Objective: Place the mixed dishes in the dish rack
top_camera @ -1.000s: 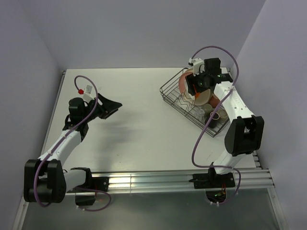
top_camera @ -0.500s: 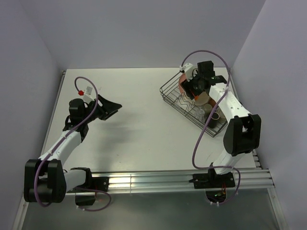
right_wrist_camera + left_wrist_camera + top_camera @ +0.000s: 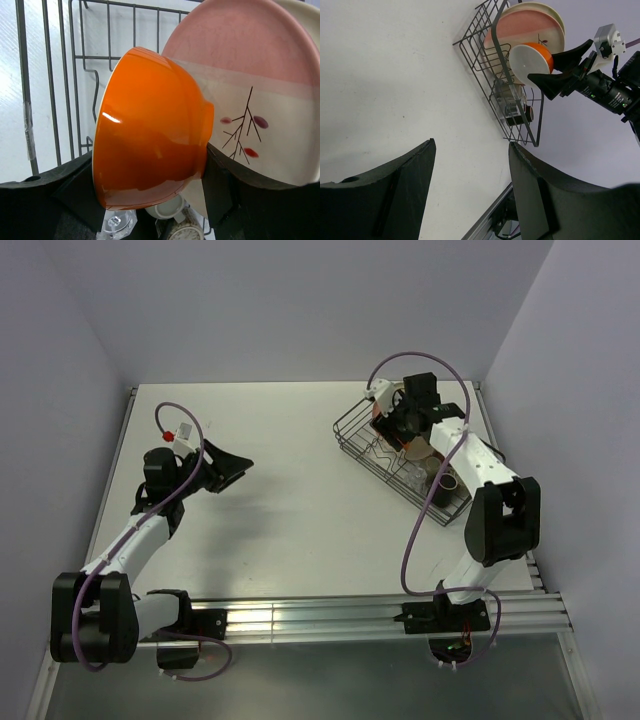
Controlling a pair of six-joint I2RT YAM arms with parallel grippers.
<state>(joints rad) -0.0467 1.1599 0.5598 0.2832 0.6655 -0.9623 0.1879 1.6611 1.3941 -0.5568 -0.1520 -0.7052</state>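
Note:
My right gripper [image 3: 150, 187] is shut on the orange bowl [image 3: 150, 150], one finger on its white inside and one on its foot. The bowl is on edge inside the dish rack [image 3: 345, 445], in front of the pink-cream plate [image 3: 250, 90]. A cream plate [image 3: 305, 15] stands behind that. Under the bowl lie a clear glass [image 3: 117, 222], a pale cup [image 3: 167, 207] and a speckled bowl [image 3: 187, 232]. The left wrist view shows the rack [image 3: 480, 55] with the orange bowl [image 3: 532, 62]. My left gripper [image 3: 235, 468] stands open and empty above the table on the left.
The rack sits turned at an angle at the back right of the white table [image 3: 270, 440], close to the right wall. The aluminium rail [image 3: 300, 620] with the arm bases runs along the near edge.
My right gripper has carried the orange bowl a little to the left and lower into the rack. The left arm has not moved.

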